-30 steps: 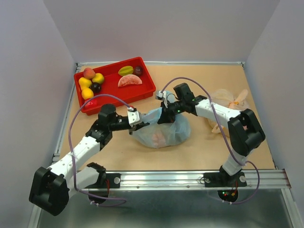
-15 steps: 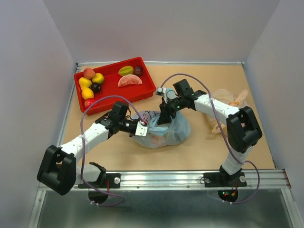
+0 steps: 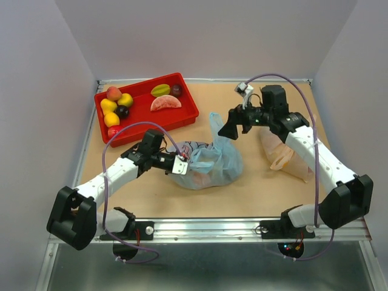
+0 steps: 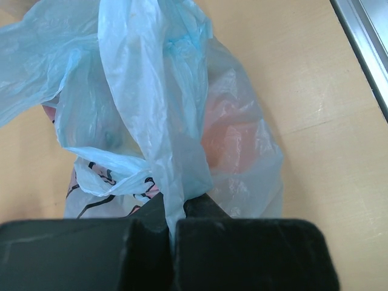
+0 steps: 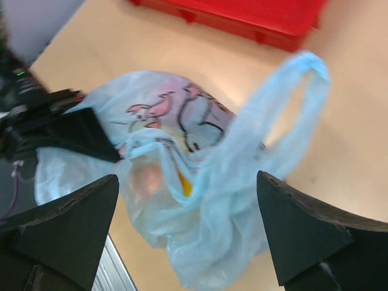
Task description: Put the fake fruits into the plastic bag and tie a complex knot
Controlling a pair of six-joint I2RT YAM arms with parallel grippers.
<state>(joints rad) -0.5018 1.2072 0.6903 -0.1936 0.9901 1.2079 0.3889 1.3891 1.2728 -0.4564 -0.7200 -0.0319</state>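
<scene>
Mid-table, the plastic bag [image 3: 212, 165] has one handle [image 4: 159, 121] pinched in the closed left gripper [image 3: 179, 165]; the right gripper [image 3: 230, 124] gapes empty at its one o'clock — best grab the free loop [image 3: 215, 121] low.

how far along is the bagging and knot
Done: some fruit shows through the bag. In hand: left gripper shut on a handle strip; right gripper open, off the bag. Left: fruits still in the tray, other loop loose, nothing tied.

Thin crinkly translucent plastic bag [image 3: 209, 163]
</scene>
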